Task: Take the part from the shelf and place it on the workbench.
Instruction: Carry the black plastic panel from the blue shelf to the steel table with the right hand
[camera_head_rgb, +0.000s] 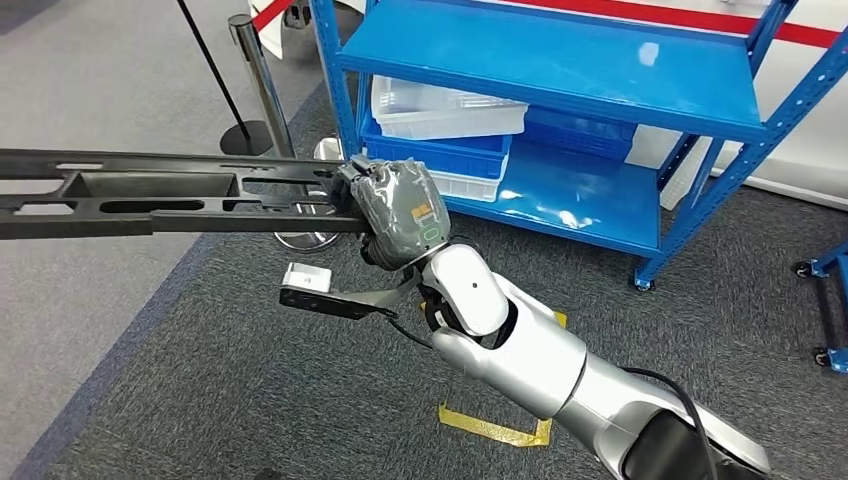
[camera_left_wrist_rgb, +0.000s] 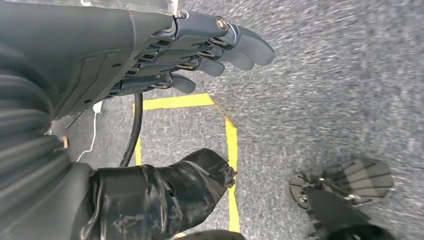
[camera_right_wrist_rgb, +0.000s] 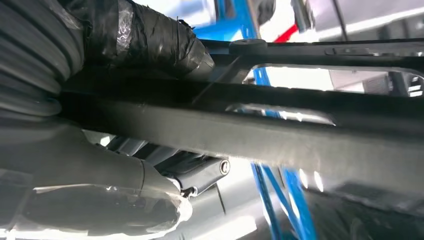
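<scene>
The right arm reaches in from the lower right of the head view, its silver segments running up and leftward to a rounded white wrist joint. The right hand (camera_head_rgb: 393, 212), under a grey cover, is clenched around one end of the long black part (camera_head_rgb: 150, 190), which stretches out level toward the left. In the right wrist view the taped thumb (camera_right_wrist_rgb: 150, 40) lies over one face of the part while the grey fingers (camera_right_wrist_rgb: 200, 175) wrap the opposite face. The left hand (camera_left_wrist_rgb: 150, 55) hangs over the floor holding nothing, its dark fingers (camera_left_wrist_rgb: 235, 47) extended side by side, its taped thumb (camera_left_wrist_rgb: 175, 185) set well apart from them.
</scene>
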